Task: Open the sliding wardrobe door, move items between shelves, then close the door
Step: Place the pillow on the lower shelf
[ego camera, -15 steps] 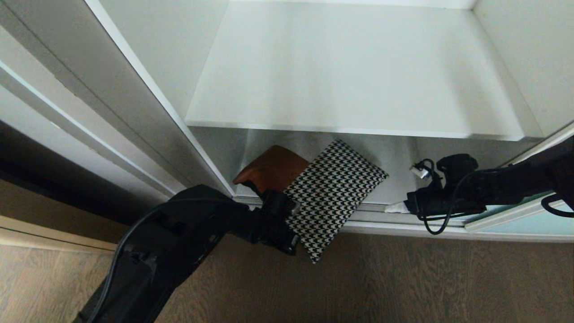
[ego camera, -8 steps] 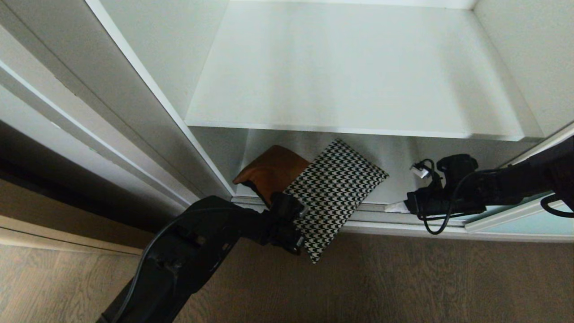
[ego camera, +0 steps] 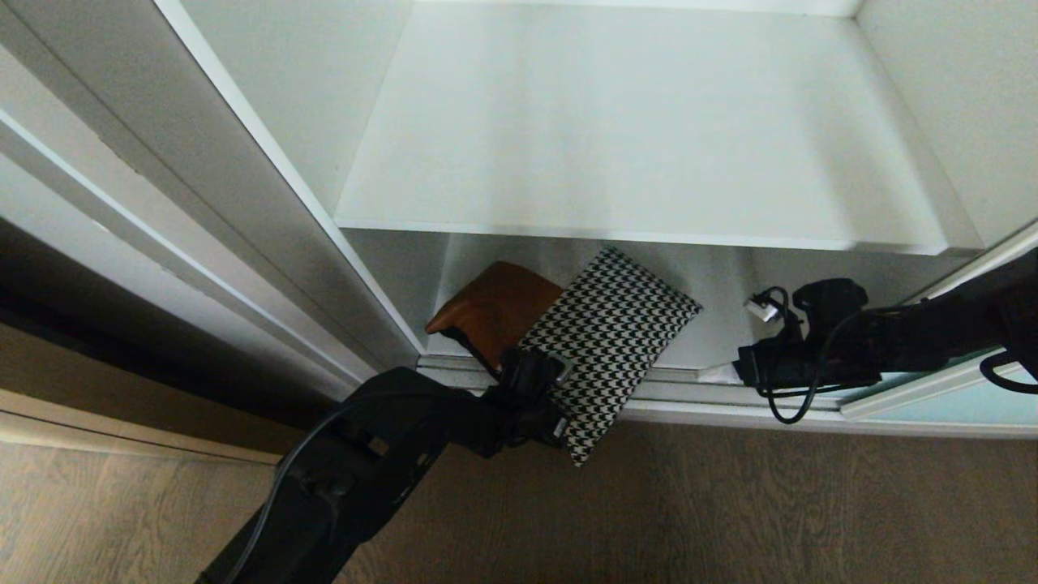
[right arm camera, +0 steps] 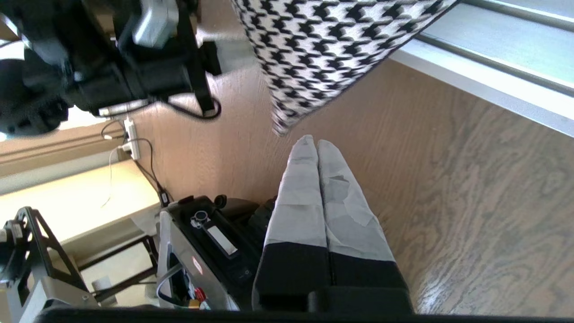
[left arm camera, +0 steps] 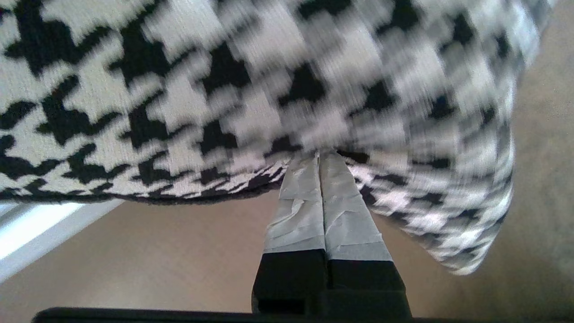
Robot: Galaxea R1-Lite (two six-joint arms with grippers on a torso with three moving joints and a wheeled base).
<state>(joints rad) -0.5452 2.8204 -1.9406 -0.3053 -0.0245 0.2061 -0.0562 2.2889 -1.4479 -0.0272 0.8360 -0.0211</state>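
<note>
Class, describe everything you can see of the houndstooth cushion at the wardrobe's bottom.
The cushion is flat and oblong, with a black-white houndstooth pattern. It lies tilted on the lowest shelf, one corner overhanging the door track above the wood floor. The shut left gripper pinches its edge.

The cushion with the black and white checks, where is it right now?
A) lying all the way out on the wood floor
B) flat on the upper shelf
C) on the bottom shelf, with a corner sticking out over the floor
C: the cushion lies on the bottom shelf, one corner poking past the edge above the wood floor.
</note>
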